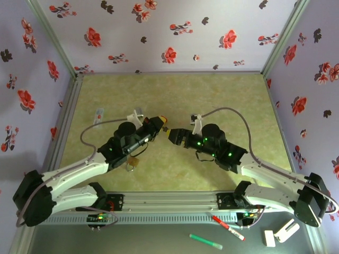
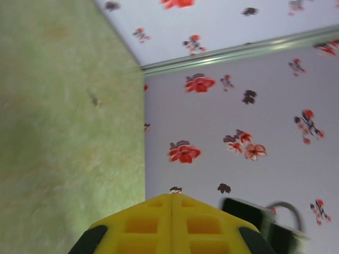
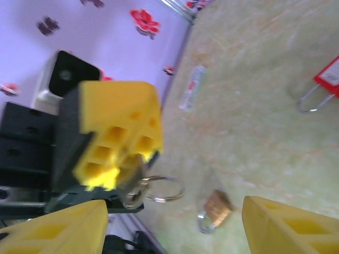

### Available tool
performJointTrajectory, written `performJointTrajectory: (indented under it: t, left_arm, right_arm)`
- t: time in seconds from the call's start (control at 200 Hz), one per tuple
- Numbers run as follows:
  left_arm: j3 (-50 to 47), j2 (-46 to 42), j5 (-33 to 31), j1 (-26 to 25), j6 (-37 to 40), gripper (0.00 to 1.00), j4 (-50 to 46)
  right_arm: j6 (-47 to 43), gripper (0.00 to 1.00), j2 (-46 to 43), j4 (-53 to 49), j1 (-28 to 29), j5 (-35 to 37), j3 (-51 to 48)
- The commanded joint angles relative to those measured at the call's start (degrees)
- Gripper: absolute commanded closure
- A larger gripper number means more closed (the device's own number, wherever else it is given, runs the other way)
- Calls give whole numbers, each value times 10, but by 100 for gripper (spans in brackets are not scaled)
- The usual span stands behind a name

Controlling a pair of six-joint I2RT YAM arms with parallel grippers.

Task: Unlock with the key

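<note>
My left gripper [image 1: 161,123] hangs above the middle of the table, its yellow fingers [image 3: 119,132] shut on the key [image 3: 132,185]. In the right wrist view the key's silver ring [image 3: 161,188] dangles below those fingers. In the left wrist view the pads [image 2: 171,222] are pressed together, with no part of the key [image 2: 175,189] showing. My right gripper [image 1: 170,135] faces it from the right, open, with nothing between its fingertips [image 3: 175,233]. A brass padlock [image 3: 216,209] [image 1: 131,164] lies on the table below. A red-bodied padlock [image 3: 328,79] lies further off.
A small white strip [image 1: 98,115] [image 3: 192,87] lies near the left wall. Floral walls with metal corner rails [image 2: 238,50] enclose the green table [image 1: 175,95]. A red pen [image 1: 239,236] and a green pen [image 1: 205,242] lie outside the front rail.
</note>
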Motion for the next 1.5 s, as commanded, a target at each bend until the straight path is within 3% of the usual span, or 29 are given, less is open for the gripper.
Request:
performJointTrajectory:
  t: [0.0, 0.23, 0.535, 1.04, 1.175, 1.495]
  left_arm:
    - [13, -12, -17, -2, 117, 100, -25]
    - [10, -3, -15, -11, 126, 100, 6]
    - [6, 16, -15, -21, 118, 100, 49]
    - [-10, 21, -20, -24, 104, 100, 76]
    - [-17, 19, -21, -24, 100, 100, 80]
    - [-31, 19, -34, -24, 89, 100, 89]
  right_arm:
    - [103, 35, 20, 183, -1, -27, -37]
    - [151, 41, 51, 340, 1, -19, -83]
    - [169, 55, 91, 406, 5, -22, -89]
    - [169, 86, 103, 419, 5, -26, -90]
    - [162, 100, 89, 401, 5, -25, -85]
    - [145, 100, 52, 364, 5, -29, -84]
